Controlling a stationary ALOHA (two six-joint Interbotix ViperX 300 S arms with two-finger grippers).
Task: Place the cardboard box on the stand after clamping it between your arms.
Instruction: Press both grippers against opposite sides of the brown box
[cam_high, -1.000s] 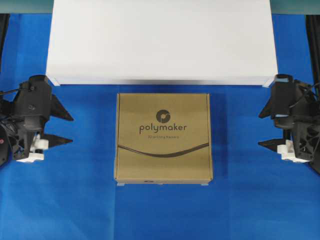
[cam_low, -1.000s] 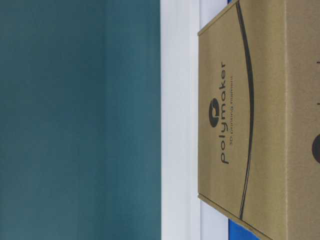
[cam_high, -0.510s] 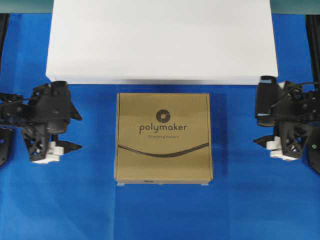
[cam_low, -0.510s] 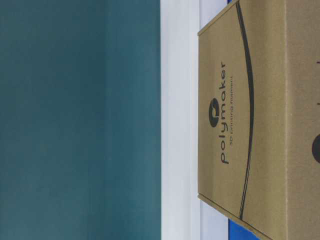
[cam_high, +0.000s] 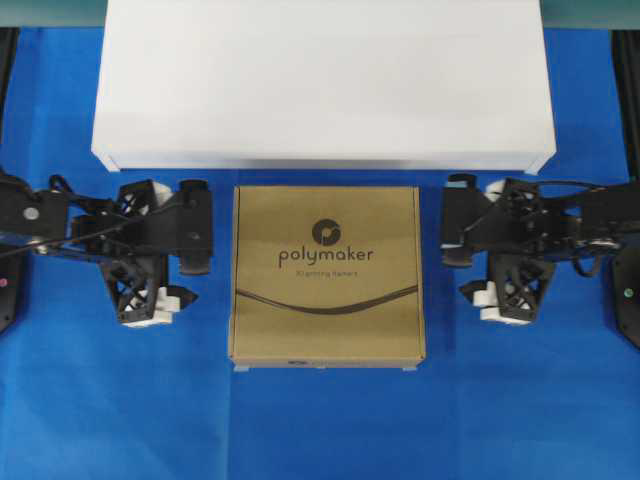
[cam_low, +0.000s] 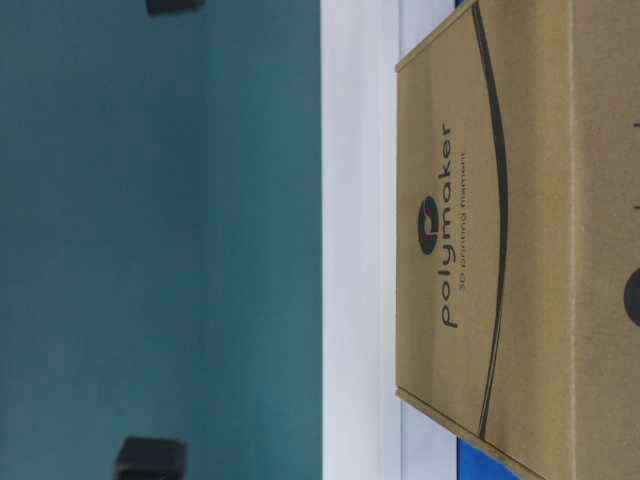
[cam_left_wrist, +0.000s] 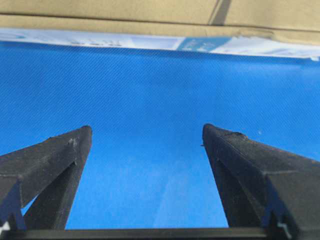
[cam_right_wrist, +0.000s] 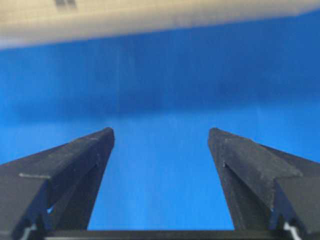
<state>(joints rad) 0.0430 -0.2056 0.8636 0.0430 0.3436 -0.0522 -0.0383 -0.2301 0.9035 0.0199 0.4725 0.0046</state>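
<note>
A blue cloth-covered table (cam_high: 320, 430) fills the overhead view, and along its far edge sits the wide, low white rectangular stand (cam_high: 322, 85), lying beyond both claws and bare on top. The flat, roughly square brown cardboard box (cam_high: 327, 275) printed "polymaker" rests on the cloth between the two claws, just in front of the stand's near edge and not on it. The black left arm (cam_high: 60, 215) reaches in from the left side and the black right arm (cam_high: 590, 215) from the right, each lying low and pointing toward the box. The left gripper (cam_high: 190, 268) sits just beside the box's left side with a thin strip of blue between them, its pointed black fingers (cam_left_wrist: 55, 160) spread wide with nothing between them; from its wrist camera the box's cardboard edge shows ahead across open cloth. The right gripper (cam_high: 462, 260) likewise stands spread and empty just off the box's right side, the box's edge a blurred pale band ahead of its fingers (cam_right_wrist: 250, 160). In the table-level view two small dark shapes at the frame's edges are probably parts of the grippers, though too little shows to be sure.
</note>
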